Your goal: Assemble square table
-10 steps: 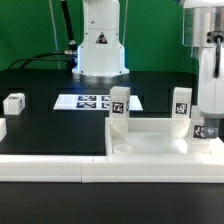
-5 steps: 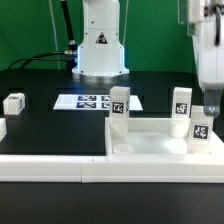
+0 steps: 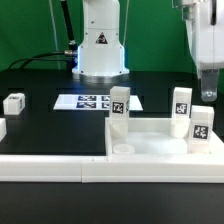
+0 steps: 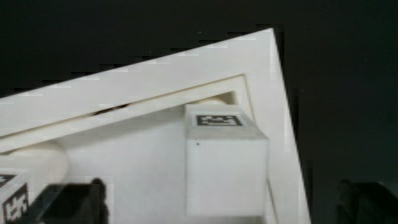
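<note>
Hovering: gripper [image 3: 207, 97] hangs above the near leg at the exterior view's right, jaws wide, holding nothing.
Table: square tabletop [image 3: 150, 147] lies against the white border rail [image 3: 50, 166].
Done: three legs [image 3: 118, 105] [image 3: 181, 104] [image 3: 200, 126] stand upright on its corners.
Left: one loose leg [image 3: 13, 103] lies well apart on the black table [image 3: 60, 130]; the border rail's end shows at the edge.
Nearby: marker board [image 3: 95, 101] behind; nothing blocks the way.

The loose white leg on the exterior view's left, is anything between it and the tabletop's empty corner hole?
Nothing visible: bare black table lies between the loose white leg and the white square slab's near hole.
</note>
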You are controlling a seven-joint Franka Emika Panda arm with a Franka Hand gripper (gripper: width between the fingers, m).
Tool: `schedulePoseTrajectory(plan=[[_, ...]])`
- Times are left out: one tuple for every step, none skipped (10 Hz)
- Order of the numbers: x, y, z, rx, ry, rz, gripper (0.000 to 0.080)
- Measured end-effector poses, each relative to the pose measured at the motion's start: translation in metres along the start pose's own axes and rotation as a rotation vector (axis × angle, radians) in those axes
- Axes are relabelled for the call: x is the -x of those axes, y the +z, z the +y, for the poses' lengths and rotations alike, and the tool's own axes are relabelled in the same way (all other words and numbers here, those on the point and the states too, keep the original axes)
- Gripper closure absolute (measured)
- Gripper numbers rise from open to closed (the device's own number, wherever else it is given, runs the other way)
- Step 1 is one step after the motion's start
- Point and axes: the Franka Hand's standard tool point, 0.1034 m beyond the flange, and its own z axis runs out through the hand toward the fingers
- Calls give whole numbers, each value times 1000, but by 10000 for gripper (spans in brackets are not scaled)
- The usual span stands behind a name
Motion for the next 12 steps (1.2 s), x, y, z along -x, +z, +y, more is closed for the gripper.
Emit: schedulePoseTrajectory(plan=[[0,0,0,0,0,0,151],[0,0,0,0,-1,0,151],[0,0,0,0,-1,0,151],[0,0,0,1,-1,0,151],[0,0,0,1,-1,0,151],[0,0,0,1,-1,0,151],[0,0,0,1,-1,0,151],[-2,-1,0,-3,-36,0,151],[-21,-7,5,-20,-137,-6,151],[-45,-17,14,-40,-159,-11,151],[-58,-24,24,-40,-244,-8,151],[-66,-29,31,-38,-332,-10,151]])
